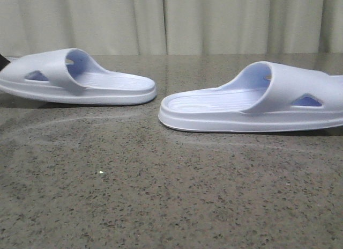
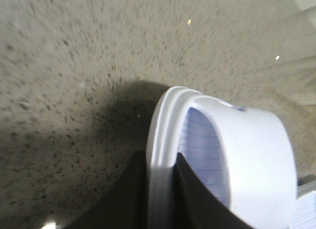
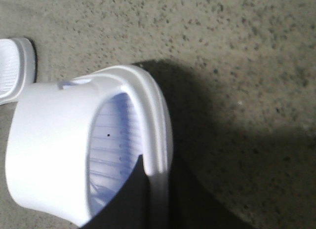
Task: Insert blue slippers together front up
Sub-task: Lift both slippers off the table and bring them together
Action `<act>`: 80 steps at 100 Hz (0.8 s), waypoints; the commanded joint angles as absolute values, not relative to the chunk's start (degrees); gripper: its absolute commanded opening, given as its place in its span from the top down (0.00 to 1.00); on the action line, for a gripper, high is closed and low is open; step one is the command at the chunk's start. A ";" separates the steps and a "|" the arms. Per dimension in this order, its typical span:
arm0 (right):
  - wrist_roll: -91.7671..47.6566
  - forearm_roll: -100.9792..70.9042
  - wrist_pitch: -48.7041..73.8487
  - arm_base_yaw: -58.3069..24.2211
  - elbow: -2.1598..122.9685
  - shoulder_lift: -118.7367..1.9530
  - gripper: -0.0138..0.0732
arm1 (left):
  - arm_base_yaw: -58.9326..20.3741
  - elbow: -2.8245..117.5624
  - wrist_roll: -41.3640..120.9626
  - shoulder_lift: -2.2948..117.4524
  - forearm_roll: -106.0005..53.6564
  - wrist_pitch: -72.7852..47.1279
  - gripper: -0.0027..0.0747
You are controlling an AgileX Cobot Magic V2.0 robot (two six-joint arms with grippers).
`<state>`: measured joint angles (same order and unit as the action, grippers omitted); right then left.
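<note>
Two pale lavender-blue slippers lie sole down on the speckled table, open ends facing each other. The left slipper (image 1: 80, 80) has its strap at the far left, the right slipper (image 1: 252, 101) at the far right. In the left wrist view my left gripper (image 2: 160, 157) is shut on the sole rim of the left slipper (image 2: 256, 155) at its strap end. In the right wrist view my right gripper (image 3: 157, 162) is shut on the sole rim of the right slipper (image 3: 49, 140). Neither gripper shows clearly in the front view.
The grey-brown speckled tabletop (image 1: 161, 195) stretches in front of the slippers. A pale curtain (image 1: 171, 21) hangs behind the table. The end of the other slipper (image 3: 12, 66) shows at the edge of the right wrist view.
</note>
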<state>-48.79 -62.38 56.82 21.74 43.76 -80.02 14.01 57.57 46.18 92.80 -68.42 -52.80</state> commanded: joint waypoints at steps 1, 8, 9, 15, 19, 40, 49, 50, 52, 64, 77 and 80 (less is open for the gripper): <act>-49.65 -67.12 60.05 22.14 47.43 -78.65 0.96 | 16.69 58.98 46.90 87.39 -71.80 -56.13 0.95; -49.65 -69.29 61.65 22.14 49.32 -78.65 0.96 | 19.01 58.98 47.01 84.95 -71.84 -58.45 0.95; -49.65 -69.50 61.79 22.14 49.66 -78.65 0.96 | 19.23 58.98 47.01 84.50 -71.84 -58.73 0.95; -49.65 -72.25 62.91 22.14 51.04 -78.65 0.96 | 20.89 58.98 47.01 82.88 -72.82 -60.94 0.95; -49.96 -74.12 63.67 22.14 51.93 -78.65 0.96 | 21.65 58.98 47.01 81.93 -74.23 -61.95 0.95; -52.93 -86.37 70.11 22.14 55.98 -78.44 0.96 | 21.96 58.98 47.01 80.44 -79.05 -66.57 0.95; -53.01 -87.87 71.76 22.14 57.80 -78.44 0.96 | 21.96 58.98 47.01 80.44 -80.18 -68.37 0.95; -53.01 -87.98 71.76 22.14 58.01 -78.44 0.96 | 21.96 58.98 47.01 80.44 -80.22 -68.54 0.95; -53.01 -88.09 71.85 22.14 58.22 -78.44 0.96 | 21.96 58.98 47.01 80.44 -80.46 -68.81 0.95; -53.01 -88.49 72.07 22.00 58.48 -78.44 0.96 | 21.85 58.98 47.11 80.44 -82.22 -70.52 0.95; -53.27 -88.49 71.58 20.41 58.48 -78.66 0.96 | 21.85 58.98 47.11 80.44 -83.00 -71.88 0.95; -53.67 -88.38 71.25 19.77 58.48 -78.66 0.96 | 21.85 58.98 47.11 80.44 -83.13 -71.98 0.95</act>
